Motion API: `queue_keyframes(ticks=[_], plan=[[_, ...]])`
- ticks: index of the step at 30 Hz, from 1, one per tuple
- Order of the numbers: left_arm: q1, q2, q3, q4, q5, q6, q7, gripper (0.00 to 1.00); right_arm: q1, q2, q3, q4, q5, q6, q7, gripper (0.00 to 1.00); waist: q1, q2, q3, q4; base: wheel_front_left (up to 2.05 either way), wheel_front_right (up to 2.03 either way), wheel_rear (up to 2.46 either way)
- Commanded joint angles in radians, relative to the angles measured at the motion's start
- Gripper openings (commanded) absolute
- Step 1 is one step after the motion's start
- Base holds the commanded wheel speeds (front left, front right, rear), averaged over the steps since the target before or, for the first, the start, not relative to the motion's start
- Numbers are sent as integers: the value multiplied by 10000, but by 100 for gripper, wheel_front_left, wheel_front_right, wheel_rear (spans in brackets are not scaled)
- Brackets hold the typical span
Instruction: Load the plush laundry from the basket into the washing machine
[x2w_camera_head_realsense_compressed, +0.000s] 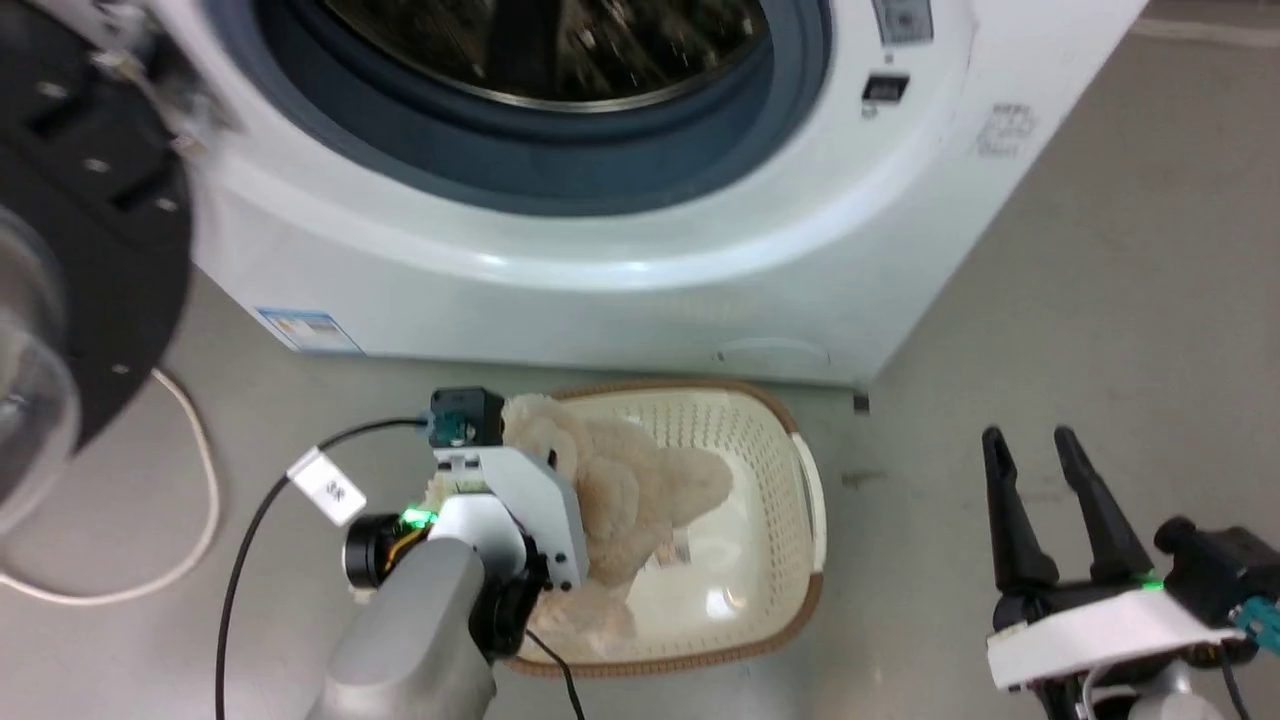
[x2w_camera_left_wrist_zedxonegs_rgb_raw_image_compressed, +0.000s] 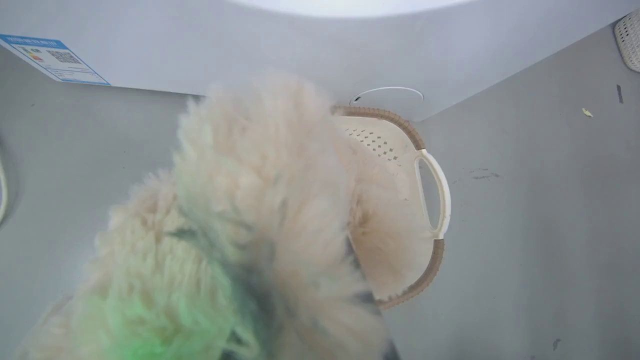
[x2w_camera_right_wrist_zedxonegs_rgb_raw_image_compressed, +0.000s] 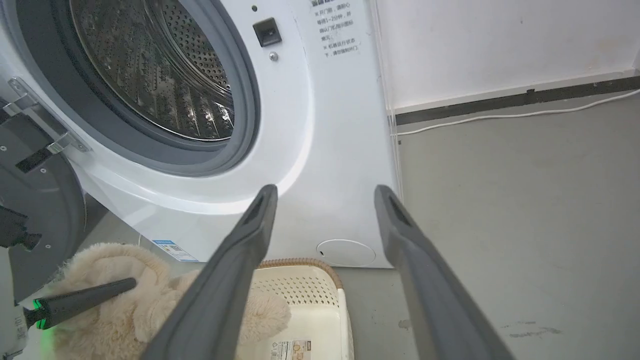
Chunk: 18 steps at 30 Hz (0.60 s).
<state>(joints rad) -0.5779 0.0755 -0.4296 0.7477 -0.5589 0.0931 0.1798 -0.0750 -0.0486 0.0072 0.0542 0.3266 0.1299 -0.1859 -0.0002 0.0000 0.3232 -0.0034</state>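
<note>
Closed on the plush toy (x2w_camera_head_realsense_compressed: 640, 490), the left gripper (x2w_camera_right_wrist_zedxonegs_rgb_raw_image_compressed: 120, 287) holds it just above the basket (x2w_camera_head_realsense_compressed: 700, 386), its lower end seemingly touching inside, with the washing machine (x2w_camera_head_realsense_compressed: 600, 260) mouth open straight ahead and higher; the right gripper (x2w_camera_head_realsense_compressed: 1028, 436), open and empty, stands well apart.

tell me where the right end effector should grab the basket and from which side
The white side handle on the basket's right edge, likely from above and the right. It is a slim bar with a gap behind it, so one finger can slip through. It faces the open right end effector, and the plush toy is over the other side, clear of it.
</note>
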Motion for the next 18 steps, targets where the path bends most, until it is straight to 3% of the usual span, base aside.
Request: queue_keyframes(ticks=[1,18], plan=[[195,-25,18,-173,-109,-21,-127,0,194,-16,-17,20,0,8,28,100,2,0,-618,293,0,0,0],[1573,575,43,-2739,218,274,-1800,0,1443,-16,-176,-93,114,8,298,100,2,0,-2372,647,0,0,0]])
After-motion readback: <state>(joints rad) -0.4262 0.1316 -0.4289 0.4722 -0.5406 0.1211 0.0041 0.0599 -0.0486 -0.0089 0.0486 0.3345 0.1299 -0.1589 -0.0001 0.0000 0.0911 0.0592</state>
